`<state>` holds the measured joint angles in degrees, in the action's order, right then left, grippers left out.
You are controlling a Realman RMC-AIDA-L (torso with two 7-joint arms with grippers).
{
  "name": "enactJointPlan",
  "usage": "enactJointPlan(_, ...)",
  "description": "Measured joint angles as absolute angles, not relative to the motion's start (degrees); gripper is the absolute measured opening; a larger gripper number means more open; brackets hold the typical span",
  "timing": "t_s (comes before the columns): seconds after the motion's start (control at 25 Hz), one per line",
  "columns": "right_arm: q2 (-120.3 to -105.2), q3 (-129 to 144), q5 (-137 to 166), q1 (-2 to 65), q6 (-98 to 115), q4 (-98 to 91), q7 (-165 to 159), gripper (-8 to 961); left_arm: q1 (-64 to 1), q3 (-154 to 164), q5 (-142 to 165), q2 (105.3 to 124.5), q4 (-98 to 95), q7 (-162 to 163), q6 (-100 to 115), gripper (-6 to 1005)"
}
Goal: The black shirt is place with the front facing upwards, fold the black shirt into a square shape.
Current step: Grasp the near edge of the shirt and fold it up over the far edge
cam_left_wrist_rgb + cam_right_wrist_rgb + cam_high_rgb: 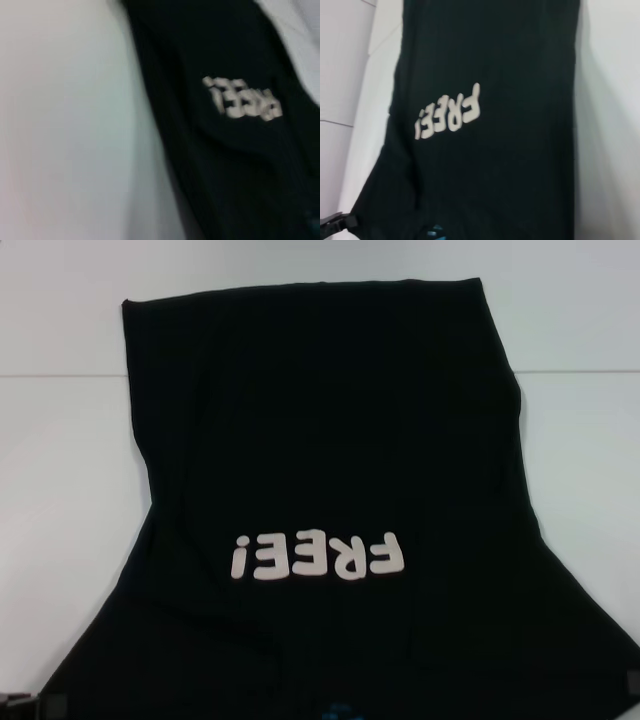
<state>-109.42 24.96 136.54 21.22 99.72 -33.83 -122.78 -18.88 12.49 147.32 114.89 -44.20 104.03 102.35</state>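
White tabletop (60, 440), large black fabric T-shirt (320, 440) spread flat with white FREE! lettering (318, 557) up, I see the tip of my left claw, and both most likely grip the shirt

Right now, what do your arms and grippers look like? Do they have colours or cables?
Hardly any of me shows. A small black, hard-edged bit pokes in beside the black shirt, in the head view and the right wrist view. It may belong to my left gripper. No cables, markings or arm casings are visible.

shirts: 1 blk shirt (330, 440) | tables: 1 white table (60, 440) | lettering: 1 "FREE!" print (317, 556)
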Motion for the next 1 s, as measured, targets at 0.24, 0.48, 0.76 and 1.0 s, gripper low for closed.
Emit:
enactJointPlan(0.24,-107.66,20.25,136.46,19.70,103.96,-31.27,-116.32,46,-18.40,6.88,147.15,114.27,-43.87,99.62,107.44,48)
enactJointPlan(0.48,-106.84,15.27,136.41,20.72,110.33,-27.44,-112.19,46,-18.85,2.54,142.98,113.49,-42.54,98.45,109.36,49)
enactJointPlan(0.76,-107.07,13.12,135.95,21.50,112.64,-27.45,-110.37,46,-18.68,-2.08,140.99,112.93,-42.12,98.20,110.02,48)
enactJointPlan(1.0,-106.81,12.37,129.41,22.60,113.52,-27.36,-109.61,46,-19.27,-3.39,136.03,112.35,-40.93,97.75,110.59,48)
